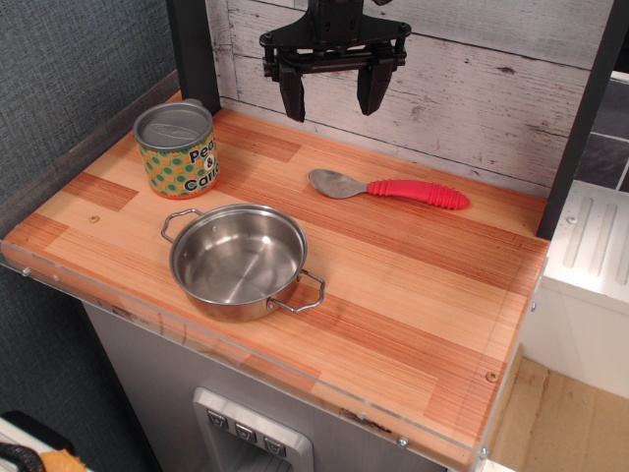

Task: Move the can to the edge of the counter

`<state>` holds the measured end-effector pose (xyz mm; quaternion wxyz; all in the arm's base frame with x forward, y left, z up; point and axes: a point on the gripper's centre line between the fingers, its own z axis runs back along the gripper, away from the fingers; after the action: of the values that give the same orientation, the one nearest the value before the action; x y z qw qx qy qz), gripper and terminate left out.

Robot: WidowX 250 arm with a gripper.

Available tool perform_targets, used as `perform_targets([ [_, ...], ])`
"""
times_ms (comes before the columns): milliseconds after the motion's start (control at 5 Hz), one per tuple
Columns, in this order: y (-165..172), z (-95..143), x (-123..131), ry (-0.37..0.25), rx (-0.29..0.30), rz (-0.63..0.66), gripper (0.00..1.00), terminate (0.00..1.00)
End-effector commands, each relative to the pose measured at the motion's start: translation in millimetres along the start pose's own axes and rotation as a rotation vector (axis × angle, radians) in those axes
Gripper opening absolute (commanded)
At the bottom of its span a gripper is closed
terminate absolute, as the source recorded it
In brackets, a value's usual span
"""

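Observation:
The can (178, 149) stands upright at the back left of the wood-plank counter (413, 285), with a grey metal lid and an orange label with green dots. My black gripper (334, 98) hangs open and empty above the back middle of the counter, well to the right of the can and above it. Nothing is between its fingers (293, 98).
A steel two-handled pot (240, 262) sits in front of the can near the front edge. A spoon with a red handle (393, 188) lies at the back right. A clear plastic rim (246, 369) lines the front edge. A white appliance top (590, 246) adjoins on the right.

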<state>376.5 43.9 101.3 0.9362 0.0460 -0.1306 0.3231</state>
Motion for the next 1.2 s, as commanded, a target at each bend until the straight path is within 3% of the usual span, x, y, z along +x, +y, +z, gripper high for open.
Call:
perform_targets([
  [0,0,0,0,0.000,0.000,0.000,1.00,0.00],
  [200,8,-5,7,-0.015,0.021,-0.164,1.00,0.00],
  [600,31,-18,34,-0.046,-0.006,-0.457,1.00,0.00],
  [800,46,-26,52,-0.024,-0.027,-0.635,1.00,0.00],
  [1000,54,-32,65,-0.036,-0.052,-0.722,1.00,0.00],
])
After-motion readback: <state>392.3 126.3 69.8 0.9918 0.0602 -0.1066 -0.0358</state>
